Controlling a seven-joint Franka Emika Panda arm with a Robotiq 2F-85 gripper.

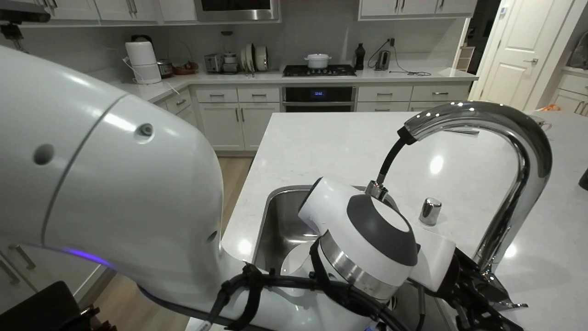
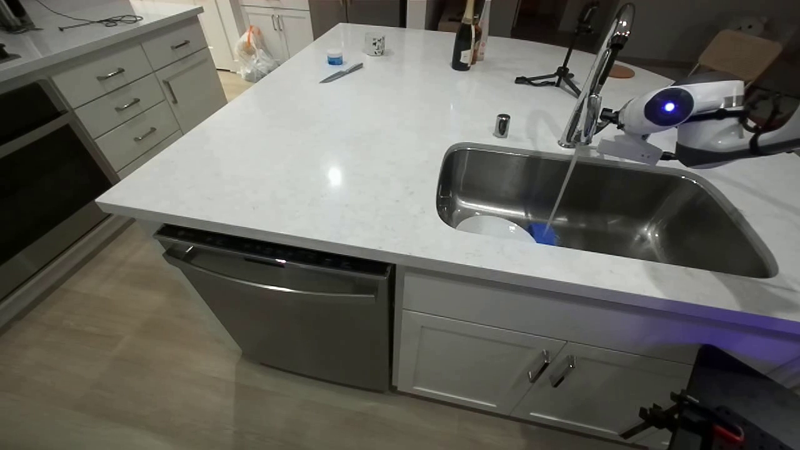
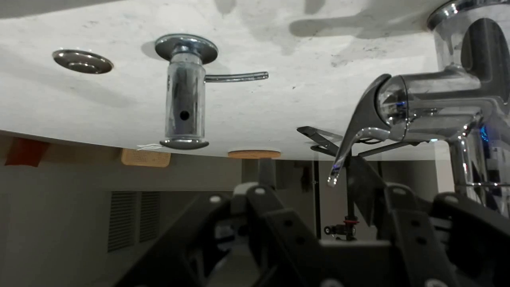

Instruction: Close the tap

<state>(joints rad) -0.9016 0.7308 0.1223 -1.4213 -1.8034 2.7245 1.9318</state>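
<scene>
The tap is a tall chrome gooseneck (image 1: 538, 161) at the sink's edge. It also shows in an exterior view (image 2: 584, 119), where a thin stream of water runs from it into the sink. In the wrist view, which stands upside down, the tap's body (image 3: 442, 95) is at the right with its curved lever (image 3: 360, 115) pointing down the picture. My gripper (image 3: 314, 175) is open and empty, and the lever's tip appears between its two fingers. I cannot tell if they touch. The gripper (image 1: 480, 294) is beside the tap's base in both exterior views, partly hidden.
The steel sink (image 2: 656, 187) holds a white dish (image 2: 494, 226) and a blue thing (image 2: 542, 234). A short chrome fitting (image 2: 502, 125) stands by the tap. A chrome dispenser (image 3: 185, 103) stands near the lever. A tripod (image 2: 562, 72), bottle (image 2: 464, 47) and knife (image 2: 342, 72) are on the counter.
</scene>
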